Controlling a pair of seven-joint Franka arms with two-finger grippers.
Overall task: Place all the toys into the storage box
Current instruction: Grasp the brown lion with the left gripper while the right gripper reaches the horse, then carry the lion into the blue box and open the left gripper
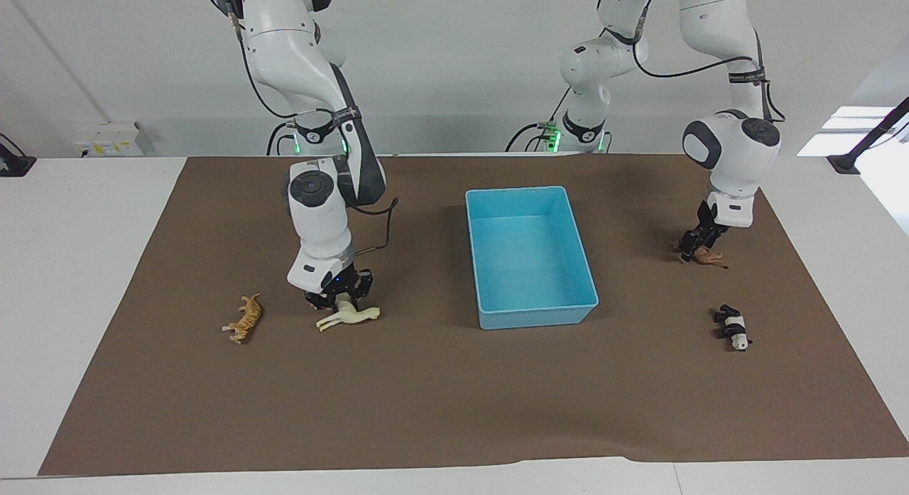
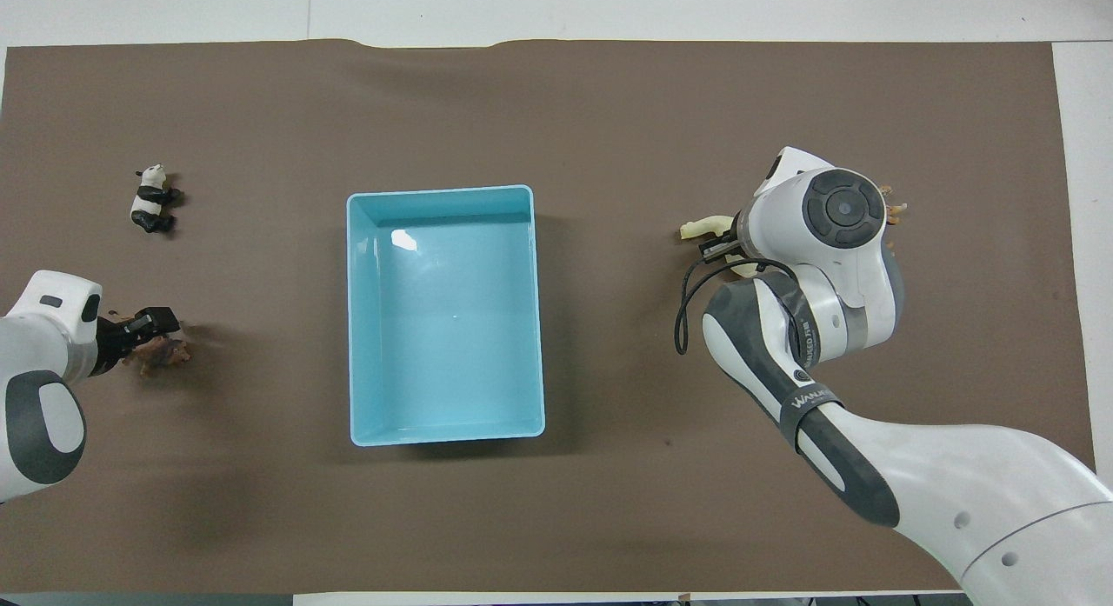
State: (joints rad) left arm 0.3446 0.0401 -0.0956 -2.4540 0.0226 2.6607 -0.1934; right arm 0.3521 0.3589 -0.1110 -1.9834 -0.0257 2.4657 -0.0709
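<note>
The light blue storage box stands in the middle of the brown mat with nothing in it; it also shows in the overhead view. My right gripper is down at the cream llama, which lies on its side on the mat. The orange tiger lies beside the llama, toward the right arm's end. My left gripper is down at the dark brown toy, also seen from overhead. The panda lies farther from the robots than the brown toy.
The brown mat covers most of the white table. In the overhead view the right arm's wrist covers most of the llama and the tiger.
</note>
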